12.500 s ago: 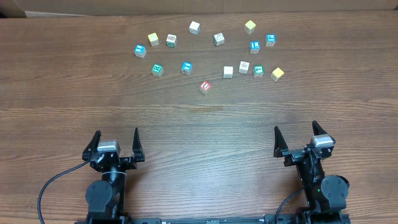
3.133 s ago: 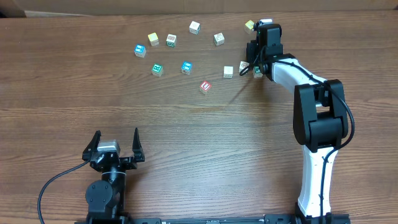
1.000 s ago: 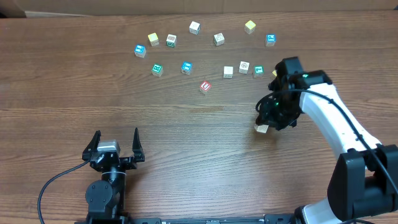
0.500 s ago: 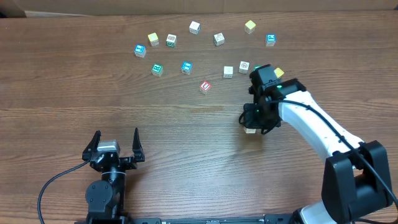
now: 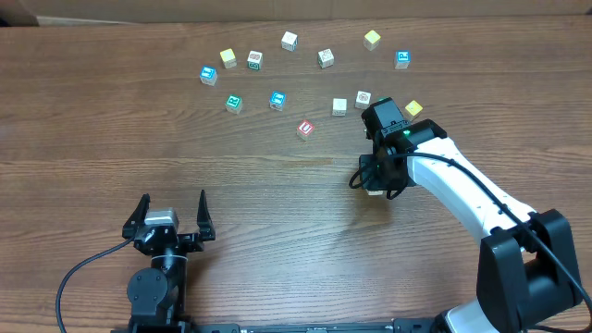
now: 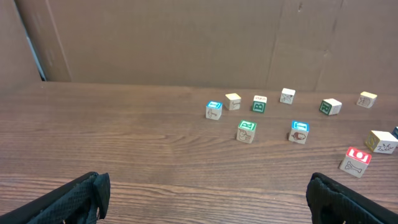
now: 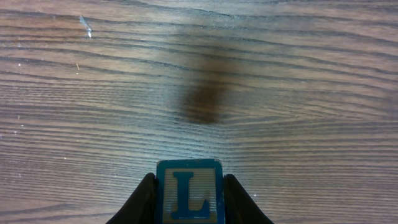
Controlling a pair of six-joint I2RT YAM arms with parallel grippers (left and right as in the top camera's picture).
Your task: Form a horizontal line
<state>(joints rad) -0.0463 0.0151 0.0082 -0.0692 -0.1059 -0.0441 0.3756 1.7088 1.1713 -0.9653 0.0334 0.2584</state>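
Right tool (image 5: pixel 373 188) shifted left, gripping L cube (image 7: pixel 189 191)

A red-marked cube (image 5: pixel 305 129) lies near a blue-marked cube (image 5: pixel 277 100) on the wooden table (image 5: pixel 139 139).

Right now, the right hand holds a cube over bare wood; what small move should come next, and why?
Probably lower the right hand straight down until the blue "L" cube rests on the table. The hand is shut on it, and its shadow lies apart on bare wood, so it seems to hang above the surface.
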